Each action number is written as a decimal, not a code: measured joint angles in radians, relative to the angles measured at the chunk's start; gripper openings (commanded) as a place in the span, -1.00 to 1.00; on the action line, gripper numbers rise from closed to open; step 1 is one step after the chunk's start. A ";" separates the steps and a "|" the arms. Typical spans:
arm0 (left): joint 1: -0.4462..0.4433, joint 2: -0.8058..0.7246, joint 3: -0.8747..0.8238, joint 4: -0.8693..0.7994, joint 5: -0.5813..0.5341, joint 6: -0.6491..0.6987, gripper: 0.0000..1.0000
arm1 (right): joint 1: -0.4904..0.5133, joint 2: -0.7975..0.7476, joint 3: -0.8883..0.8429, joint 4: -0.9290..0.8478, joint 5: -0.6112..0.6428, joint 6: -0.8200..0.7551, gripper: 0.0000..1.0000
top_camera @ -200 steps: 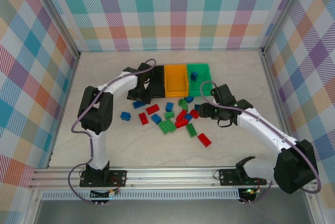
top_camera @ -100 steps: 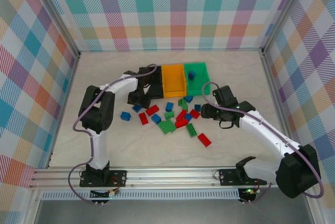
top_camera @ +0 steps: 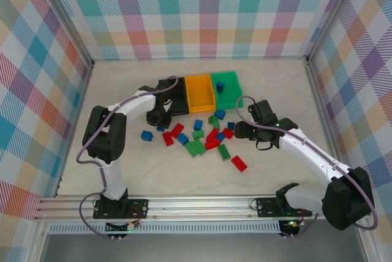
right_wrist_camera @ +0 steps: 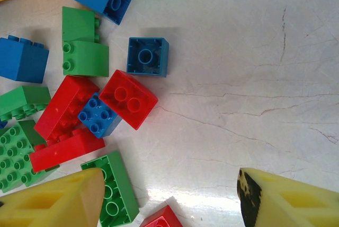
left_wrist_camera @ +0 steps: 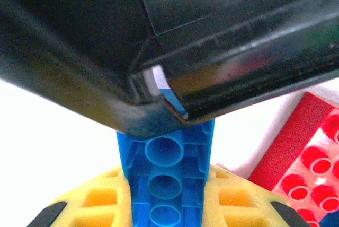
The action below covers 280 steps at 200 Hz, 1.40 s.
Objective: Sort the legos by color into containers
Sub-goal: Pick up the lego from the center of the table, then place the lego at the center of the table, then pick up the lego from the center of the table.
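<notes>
In the left wrist view my left gripper (left_wrist_camera: 168,201) is shut on a blue lego (left_wrist_camera: 165,153), studs away from the camera, right under the black container's wall (left_wrist_camera: 212,25). From above, the left gripper (top_camera: 158,121) sits at the black container's (top_camera: 176,95) near left corner. Orange (top_camera: 201,92) and green (top_camera: 226,89) containers join it in a row; a blue lego (top_camera: 219,86) lies in the green one. Red, blue and green legos (top_camera: 202,136) lie scattered in front. My right gripper (top_camera: 237,130) (right_wrist_camera: 169,195) hangs open over bare table beside a red lego (right_wrist_camera: 128,98).
A red lego (top_camera: 239,164) lies alone toward the near right, and a blue one (top_camera: 147,135) alone at the left. Another red lego (left_wrist_camera: 302,153) lies just right of the left fingers. Metal frame posts and checked walls enclose the table.
The left gripper has shut on the blue lego by the black container. The row of containers has slid left and turned slightly. The right arm has barely moved.
</notes>
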 measured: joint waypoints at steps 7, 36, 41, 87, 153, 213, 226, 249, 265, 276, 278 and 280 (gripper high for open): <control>0.000 -0.009 -0.005 0.002 0.001 -0.003 -0.60 | 0.000 0.000 0.000 0.000 0.000 0.000 0.36; 0.000 -0.052 -0.027 0.020 0.017 -0.016 -0.60 | 0.000 0.000 0.000 0.000 0.000 -0.002 0.36; 0.000 -0.060 -0.031 0.022 0.019 -0.018 -0.60 | 0.000 0.000 0.000 0.000 0.000 -0.002 0.36; 0.000 -0.125 -0.050 0.028 0.034 -0.021 -0.59 | 0.000 0.008 0.000 0.011 -0.004 -0.002 0.36; 0.000 -0.105 -0.131 0.080 0.033 -0.063 -0.39 | 0.000 0.017 0.000 0.012 -0.007 -0.002 0.37; -0.007 -0.046 -0.167 0.152 0.015 -0.097 -0.21 | 0.000 0.017 0.000 0.012 -0.007 -0.002 0.37; -0.010 -0.046 -0.167 0.155 0.005 -0.101 -0.35 | 0.000 0.017 0.000 0.012 -0.007 -0.002 0.37; -0.017 -0.051 -0.171 0.160 -0.008 -0.109 -0.50 | 0.000 0.018 0.000 0.012 -0.007 -0.002 0.37; -0.026 -0.061 -0.182 0.172 -0.022 -0.114 -0.51 | 0.000 0.019 0.000 0.012 -0.008 -0.002 0.37; -0.032 -0.072 -0.192 0.173 -0.032 -0.118 -0.51 | 0.000 0.021 0.000 0.012 -0.010 -0.002 0.37; -0.034 -0.076 -0.194 0.174 -0.034 -0.120 -0.51 | 0.000 0.021 0.000 0.013 -0.010 -0.002 0.37; -0.035 -0.077 -0.196 0.175 -0.036 -0.119 -0.51 | 0.000 0.021 0.000 0.013 -0.011 -0.002 0.37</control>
